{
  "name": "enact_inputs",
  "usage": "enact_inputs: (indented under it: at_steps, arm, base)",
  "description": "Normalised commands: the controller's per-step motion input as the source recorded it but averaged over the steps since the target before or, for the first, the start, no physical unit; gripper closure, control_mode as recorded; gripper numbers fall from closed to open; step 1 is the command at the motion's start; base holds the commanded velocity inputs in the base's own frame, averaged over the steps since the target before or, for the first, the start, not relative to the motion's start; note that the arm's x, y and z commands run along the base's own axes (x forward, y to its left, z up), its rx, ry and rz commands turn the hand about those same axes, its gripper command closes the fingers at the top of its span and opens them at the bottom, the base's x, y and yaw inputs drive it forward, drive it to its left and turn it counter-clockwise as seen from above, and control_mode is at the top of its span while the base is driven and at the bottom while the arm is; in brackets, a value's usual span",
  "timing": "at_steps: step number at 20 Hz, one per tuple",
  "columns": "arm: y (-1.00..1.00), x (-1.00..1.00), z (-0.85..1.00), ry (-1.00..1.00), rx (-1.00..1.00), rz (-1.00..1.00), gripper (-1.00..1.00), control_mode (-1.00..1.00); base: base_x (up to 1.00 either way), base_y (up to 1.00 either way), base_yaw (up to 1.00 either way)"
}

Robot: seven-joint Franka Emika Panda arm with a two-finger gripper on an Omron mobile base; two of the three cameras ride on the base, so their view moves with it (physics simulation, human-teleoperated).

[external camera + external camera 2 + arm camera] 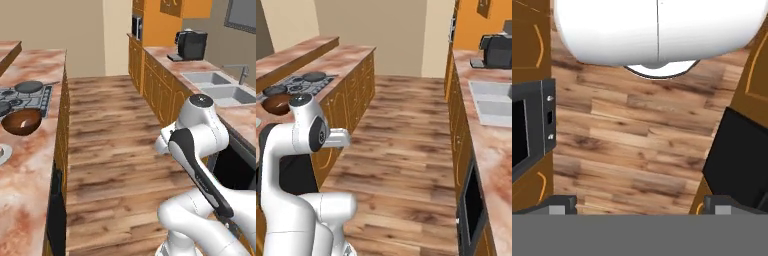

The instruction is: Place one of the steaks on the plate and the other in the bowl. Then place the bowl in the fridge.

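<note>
Gripper (640, 202): jaws spread wide, nothing between them, pointed down at the wood floor (637, 135). Bowl (21, 122): dark brown, upright on the left counter (25, 190), just beside the stove (25, 95). Plate (3, 153): at the frame edge, near the bowl.

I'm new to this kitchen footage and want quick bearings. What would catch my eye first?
The white arm fills the foreground, folded over the wooden floor of the aisle between two marbled counters, its gripper open and pointing down at the floorboards. On the left counter, the dark brown bowl sits beside the stove. Across the aisle are a sink and a black coffee machine.
</note>
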Motion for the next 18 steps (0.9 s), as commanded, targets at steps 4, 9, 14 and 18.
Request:
enact_inputs:
  at_steps: [4,9,14,18]
  arm:
    - [0.0,0.0,0.0,0.0,0.0,0.0,-1.0,1.0]
    - [0.0,0.0,0.0,0.0,0.0,0.0,-1.0,1.0]
    - [0.0,0.0,0.0,0.0,0.0,0.0,-1.0,1.0]
    - [0.0,0.0,0.0,0.0,0.0,0.0,-1.0,1.0]
  base:
    - [1.0,-0.31,0.24]
    - [0.95,0.0,0.66]
    - [1.0,-0.19,0.68]
    - [0.91,-0.1,0.82]
